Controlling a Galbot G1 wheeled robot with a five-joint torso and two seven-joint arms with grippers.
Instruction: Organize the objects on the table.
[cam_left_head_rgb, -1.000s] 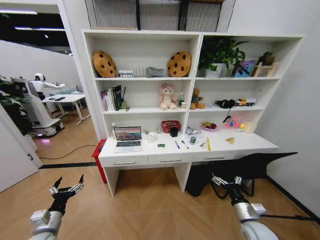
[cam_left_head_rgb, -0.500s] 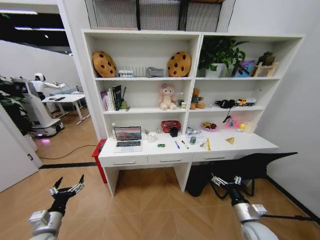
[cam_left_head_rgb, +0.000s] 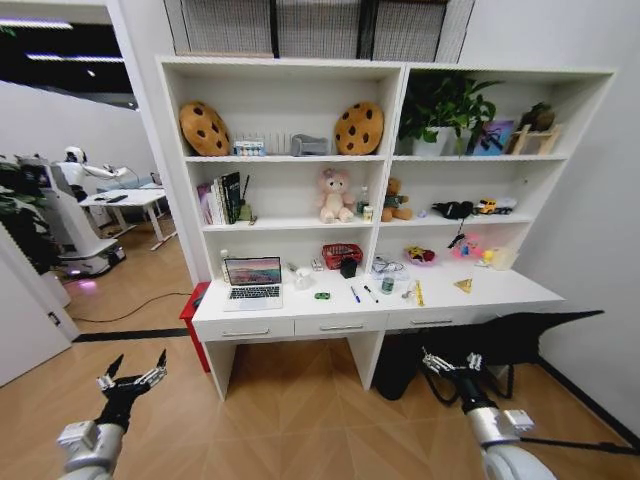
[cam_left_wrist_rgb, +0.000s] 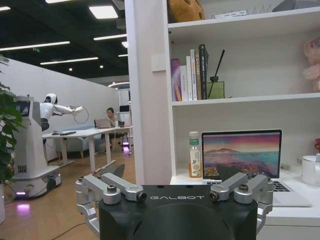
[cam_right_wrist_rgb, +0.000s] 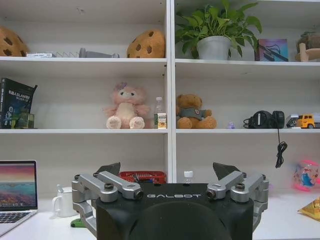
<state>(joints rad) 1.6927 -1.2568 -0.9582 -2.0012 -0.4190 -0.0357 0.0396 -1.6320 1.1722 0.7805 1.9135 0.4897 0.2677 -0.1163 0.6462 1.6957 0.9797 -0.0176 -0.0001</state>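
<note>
The whole head view has shifted a bit compared with a second ago, the worktop (cam_left_head_rgb: 480, 290) and shelves sit slightly wider in it, so the camera moved with the robot rather than anything on the worktop, and I'd guess it's just closing in, nothing sorted yet. Left gripper (cam_left_head_rgb: 131, 380) and right gripper (cam_left_head_rgb: 452, 362) both are held higher than the worktop, out over the wood floor, well short of the worktop's front edge, jaws spread and holding nothing. The laptop (cam_left_head_rgb: 252, 278) sits open near the left end, with a bottle (cam_left_wrist_rgb: 194, 155) just beside it toward the left back corner. The mug (cam_left_head_rgb: 304, 276) is right of the laptop, the green car (cam_left_head_rgb: 322, 295) near the middle, pens (cam_left_head_rgb: 361, 293) just right of that, more small clutter toward the right end. A red basket (cam_left_head_rgb: 341, 253) sits against the back edge. In the way: a black chair (cam_left_head_rgb: 500, 340) under the right half, close to the right arm.
</note>
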